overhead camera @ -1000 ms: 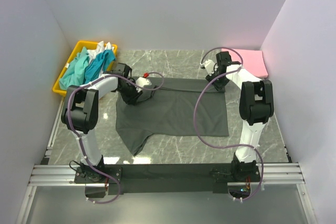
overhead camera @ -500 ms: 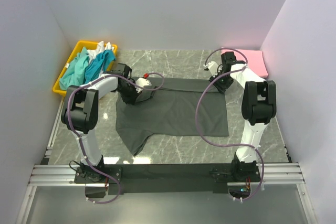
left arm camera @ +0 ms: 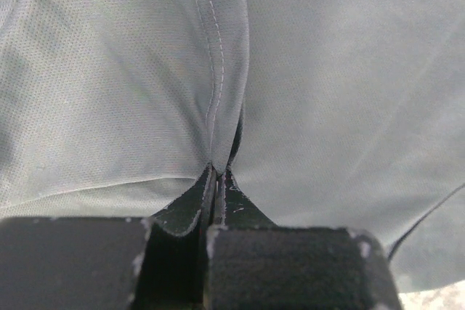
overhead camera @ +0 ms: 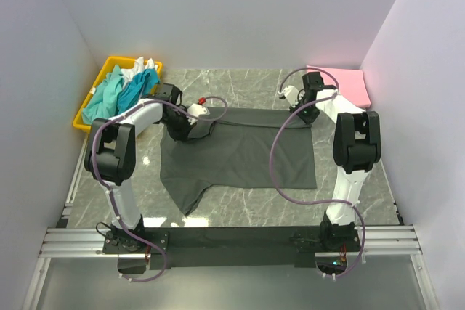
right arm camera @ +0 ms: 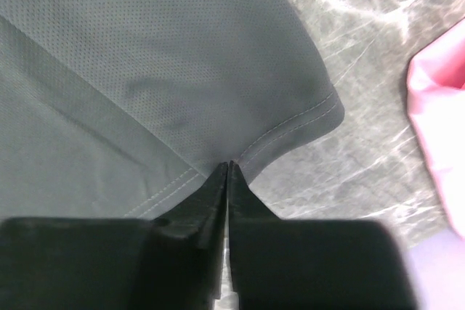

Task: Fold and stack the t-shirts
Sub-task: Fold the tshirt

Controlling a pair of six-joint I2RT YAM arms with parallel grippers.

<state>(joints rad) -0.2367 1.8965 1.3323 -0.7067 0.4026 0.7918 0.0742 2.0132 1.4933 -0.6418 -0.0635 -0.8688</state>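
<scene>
The dark charcoal grey t-shirt (overhead camera: 243, 154) lies spread on the marble table. My left gripper (overhead camera: 193, 123) is shut on its far left edge; in the left wrist view the fingertips (left arm camera: 218, 173) pinch a stitched seam of the grey cloth (left arm camera: 327, 92). My right gripper (overhead camera: 305, 110) is shut on the shirt's far right corner; in the right wrist view the tips (right arm camera: 227, 166) clamp the hem of the grey cloth (right arm camera: 145, 56). A folded pink t-shirt (overhead camera: 347, 83) lies at the far right and shows in the right wrist view (right arm camera: 436, 121). Teal and white t-shirts (overhead camera: 122, 88) are piled in the tray.
A yellow plastic tray (overhead camera: 81, 117) stands at the far left against the left wall. White walls close in the table on three sides. The arm bases and a metal rail (overhead camera: 232, 241) run along the near edge.
Both grippers have hardly moved, and the grey shirt's far edge lies where it did. The right gripper has shifted a little right. The shirt's near part has not moved.
</scene>
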